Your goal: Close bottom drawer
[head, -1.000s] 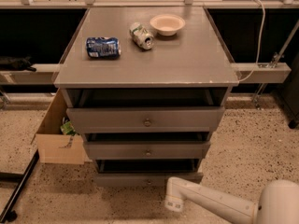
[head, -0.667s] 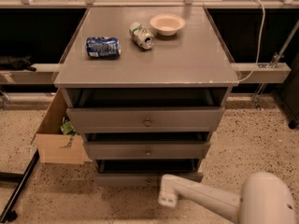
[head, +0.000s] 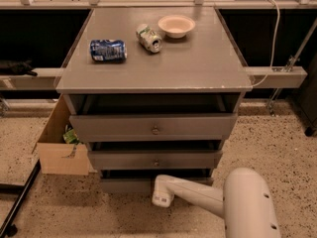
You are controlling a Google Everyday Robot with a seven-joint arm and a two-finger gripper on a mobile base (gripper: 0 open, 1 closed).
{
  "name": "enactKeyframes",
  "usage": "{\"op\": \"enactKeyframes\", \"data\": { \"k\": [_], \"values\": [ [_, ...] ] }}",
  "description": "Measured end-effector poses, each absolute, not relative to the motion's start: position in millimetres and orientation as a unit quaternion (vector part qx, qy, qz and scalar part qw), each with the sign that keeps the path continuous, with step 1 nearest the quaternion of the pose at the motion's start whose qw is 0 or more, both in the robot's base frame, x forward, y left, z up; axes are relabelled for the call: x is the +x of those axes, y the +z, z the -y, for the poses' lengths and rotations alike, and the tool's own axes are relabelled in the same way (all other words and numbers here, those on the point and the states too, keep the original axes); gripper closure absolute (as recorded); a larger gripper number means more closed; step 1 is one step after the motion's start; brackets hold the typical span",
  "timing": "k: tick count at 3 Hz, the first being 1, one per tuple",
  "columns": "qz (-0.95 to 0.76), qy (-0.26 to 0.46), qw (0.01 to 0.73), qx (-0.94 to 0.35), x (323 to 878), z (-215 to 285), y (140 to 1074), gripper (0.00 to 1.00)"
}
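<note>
Nearest the camera is the chunky white robot arm [head: 237, 202], coming in low from the right. Its gripper [head: 161, 197] sits right in front of the bottom drawer [head: 124, 185], the narrow plain grey wooden one at the foot of the cabinet. I honestly can't tell how the gripper is set from this angle, but it's touching the front. That drawer is pulled out a bit, with a dark gap showing above its front, so I'd say the push is under way but not finished. To do it well I'd press near the middle of the front and go straight back, level with the floor, so the box doesn't rack on its runners. I'd also stay low, clear of the mid-width grey drawer [head: 129, 160] just above, which is open too, like the widest grey drawer [head: 114, 128] over it. A brown cardboard box [head: 62, 157] sits left of the cabinet, out of the way. Up on the grey cabinet top [head: 198, 63] are a crushed blue can [head: 108, 50], a green-and-white can [head: 149, 37] on its side and a cream bowl [head: 176, 26]. A smooth push should keep the cans from rolling.
</note>
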State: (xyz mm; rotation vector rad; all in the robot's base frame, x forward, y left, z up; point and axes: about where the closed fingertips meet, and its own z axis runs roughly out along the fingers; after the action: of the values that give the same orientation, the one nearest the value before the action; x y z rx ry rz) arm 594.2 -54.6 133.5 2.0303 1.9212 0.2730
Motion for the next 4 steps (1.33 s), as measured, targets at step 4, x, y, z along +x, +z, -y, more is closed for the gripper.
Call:
{"op": "enactKeyframes", "data": {
  "k": [4],
  "values": [
    [-0.681,0.077,0.183,0.705,571.1,116.8,154.9,1.0]
  ]
}}
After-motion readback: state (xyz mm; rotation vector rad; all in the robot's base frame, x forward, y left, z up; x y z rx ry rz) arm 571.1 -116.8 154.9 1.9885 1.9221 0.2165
